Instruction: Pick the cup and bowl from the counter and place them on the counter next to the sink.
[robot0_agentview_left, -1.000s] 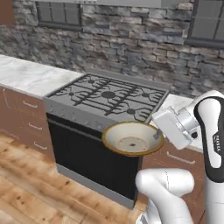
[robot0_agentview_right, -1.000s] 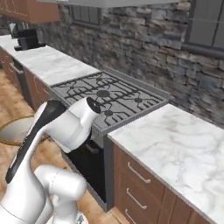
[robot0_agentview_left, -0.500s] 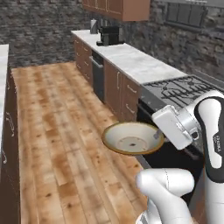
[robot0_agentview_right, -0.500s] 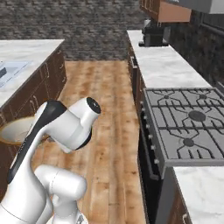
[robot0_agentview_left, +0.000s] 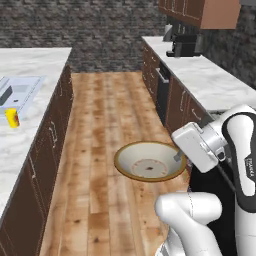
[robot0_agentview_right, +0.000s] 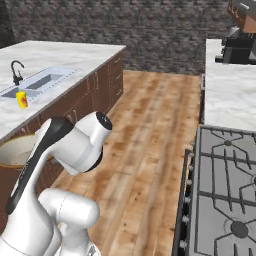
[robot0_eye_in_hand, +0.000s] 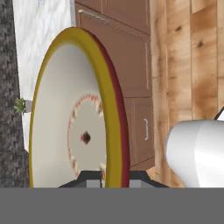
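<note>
The gripper (robot0_agentview_left: 176, 156) was pinching the rim of the bowl (robot0_agentview_left: 150, 161), holding it level in the air above the wooden floor (robot0_agentview_left: 112, 115), between the two runs of cabinets. In the hand view the bowl (robot0_eye_in_hand: 76, 113) stood on edge because of the camera's roll, its golden rim clamped between the two dark fingertips (robot0_eye_in_hand: 92, 174) at the bottom, its cream inside facing left with a small dark spot at the centre. In the right base view only a slice of the bowl (robot0_agentview_right: 15, 150) showed past the arm's white elbow. The cup (robot0_agentview_left: 12, 118) stood upright on the marble table (robot0_agentview_left: 30, 70) to the left, just beside the near end of the sink (robot0_agentview_left: 17, 90); from the other side the cup (robot0_agentview_right: 21, 99) sat by the sink (robot0_agentview_right: 42, 82) below the dark tap (robot0_agentview_right: 16, 70). A stove (robot0_agentview_right: 225, 185) lay to the right, and a dark coffee machine (robot0_agentview_left: 184, 44) stood on the far table.
</note>
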